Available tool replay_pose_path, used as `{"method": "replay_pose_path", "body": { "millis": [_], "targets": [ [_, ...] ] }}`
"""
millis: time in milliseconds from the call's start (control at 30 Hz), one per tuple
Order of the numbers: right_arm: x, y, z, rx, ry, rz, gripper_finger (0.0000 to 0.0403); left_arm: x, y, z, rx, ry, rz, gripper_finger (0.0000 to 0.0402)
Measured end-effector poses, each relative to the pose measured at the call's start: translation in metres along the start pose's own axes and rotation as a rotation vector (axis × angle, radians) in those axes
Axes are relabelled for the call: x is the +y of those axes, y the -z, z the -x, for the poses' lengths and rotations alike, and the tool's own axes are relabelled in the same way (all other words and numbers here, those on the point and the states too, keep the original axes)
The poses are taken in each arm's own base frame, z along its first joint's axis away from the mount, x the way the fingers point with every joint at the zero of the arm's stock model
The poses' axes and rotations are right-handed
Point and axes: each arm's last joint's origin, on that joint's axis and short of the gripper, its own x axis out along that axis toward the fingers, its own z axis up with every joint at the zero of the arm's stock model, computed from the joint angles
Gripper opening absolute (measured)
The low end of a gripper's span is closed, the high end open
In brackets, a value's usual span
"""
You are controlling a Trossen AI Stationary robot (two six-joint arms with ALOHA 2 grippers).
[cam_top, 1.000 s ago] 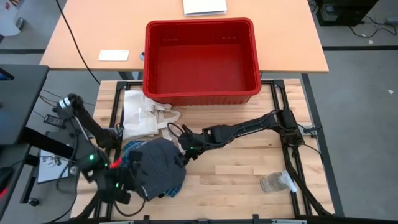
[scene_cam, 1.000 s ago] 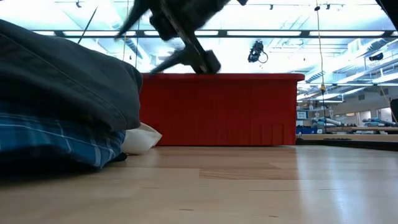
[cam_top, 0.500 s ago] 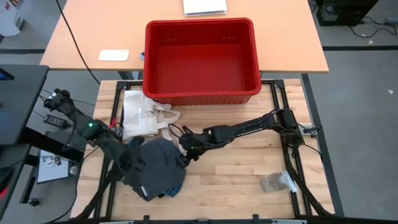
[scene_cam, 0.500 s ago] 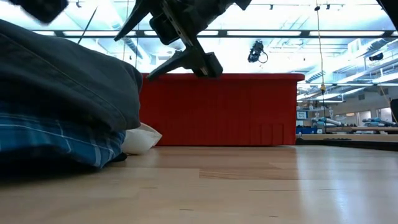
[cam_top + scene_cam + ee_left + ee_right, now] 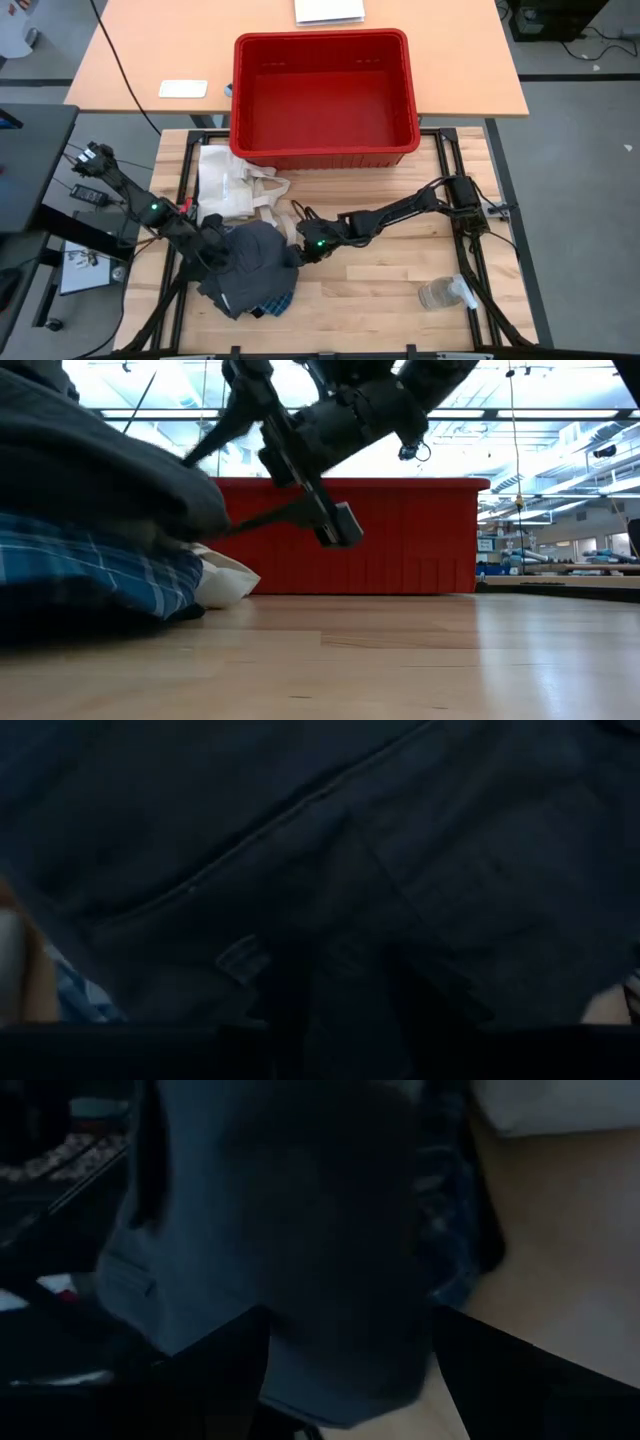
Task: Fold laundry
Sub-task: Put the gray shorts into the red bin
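Having dropped lower toward the dark garment point(image 5: 250, 265), right gripper point(image 5: 303, 246) reaching with fingers spread; left gripper point(image 5: 213, 252) unclear. Handling soft, floppy; pinching an edge advisable.

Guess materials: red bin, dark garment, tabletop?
Red bin: likely moulded plastic, its smooth walls in one uniform colour. Dark garment: soft woven cloth, matte, with visible seams and soft folds; possibly denim or twill. Tabletop: light wood, butcher-block look with jointed strips and a slight sheen.

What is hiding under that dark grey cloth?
A blue-and-white plaid shirt lies under the dark grey garment; only its edge shows. Most of it is covered.
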Motion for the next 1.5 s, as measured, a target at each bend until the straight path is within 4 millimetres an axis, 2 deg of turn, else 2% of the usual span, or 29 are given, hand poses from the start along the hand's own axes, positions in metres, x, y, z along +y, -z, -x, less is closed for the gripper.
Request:
{"method": "replay_pose_path", "body": {
  "millis": [167,300,433,667,733,833,1033,1167,1367,1500],
  "targets": [
    [-0.005,-0.002,0.001,0.057,0.006,-0.003,0.0286,0.003,0.009,-0.015,-0.003,0.011,0.059,0.0143],
    [0.002,-0.011,0.015,0.111,-0.012,0.057,0.0294,0.002,0.003,-0.017,-0.067,-0.001,0.108,0.0143],
    [0.012,-0.016,0.051,0.185,0.067,0.181,0.0301,0.007,-0.006,-0.022,-0.121,-0.053,0.222,0.0143],
    [0.028,-0.021,0.139,0.177,0.224,0.387,0.0307,0.012,-0.027,-0.040,-0.206,-0.082,0.324,0.0143],
    [0.023,-0.020,0.156,0.165,0.220,0.397,0.0307,0.013,-0.030,-0.046,-0.208,-0.102,0.321,0.0143],
    [0.003,-0.014,0.169,0.147,0.200,0.369,0.0307,0.013,-0.032,-0.054,-0.183,-0.126,0.309,0.0143],
    [-0.043,-0.005,0.164,0.008,0.074,0.256,0.0308,0.010,-0.032,-0.058,-0.175,-0.121,0.296,0.0143],
    [-0.055,-0.007,0.152,-0.101,-0.049,0.235,0.0324,0.011,-0.031,-0.058,-0.173,-0.122,0.290,0.0143],
    [-0.070,-0.013,0.125,-0.133,-0.081,0.207,0.0393,0.011,-0.031,-0.058,-0.170,-0.123,0.274,0.0143],
    [-0.080,-0.018,0.103,-0.130,-0.110,0.144,0.0389,0.011,-0.031,-0.058,-0.168,-0.125,0.264,0.0143]
  ]
}}
